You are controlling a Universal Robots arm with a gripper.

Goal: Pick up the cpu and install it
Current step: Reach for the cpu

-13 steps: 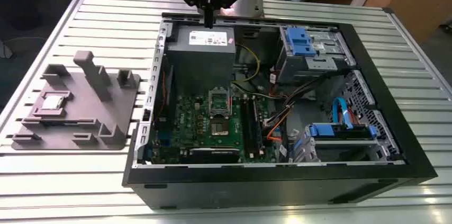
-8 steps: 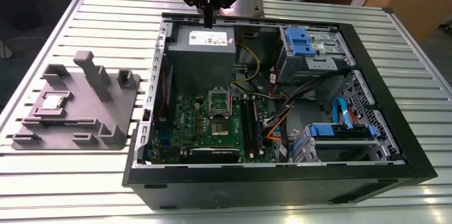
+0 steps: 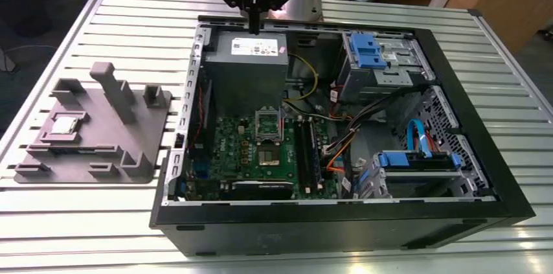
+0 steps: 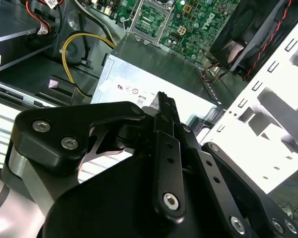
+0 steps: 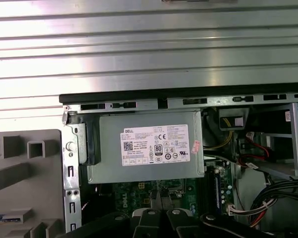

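The cpu (image 3: 67,123), a small silver-grey square, lies flat in a recess of the grey fixture (image 3: 142,133) on the exterior view's left, outside the computer case. My gripper (image 3: 255,26) hangs over the far edge of the case above the grey power supply (image 3: 246,54), far from the cpu. Its black fingers (image 4: 164,101) are pressed together with nothing between them. The socket (image 3: 269,123) with its metal frame sits on the green motherboard (image 3: 246,151) inside the case, and the socket (image 4: 151,20) also appears beyond the power supply in the second wrist view.
The open black case (image 3: 484,212) holds blue drive cages (image 3: 372,50), loose cables (image 3: 346,138) and memory sticks (image 3: 309,154). Upright posts (image 3: 112,89) rise from the fixture. The slatted metal table (image 3: 87,235) surrounds both. The power supply (image 5: 149,146) lies directly below the gripper.
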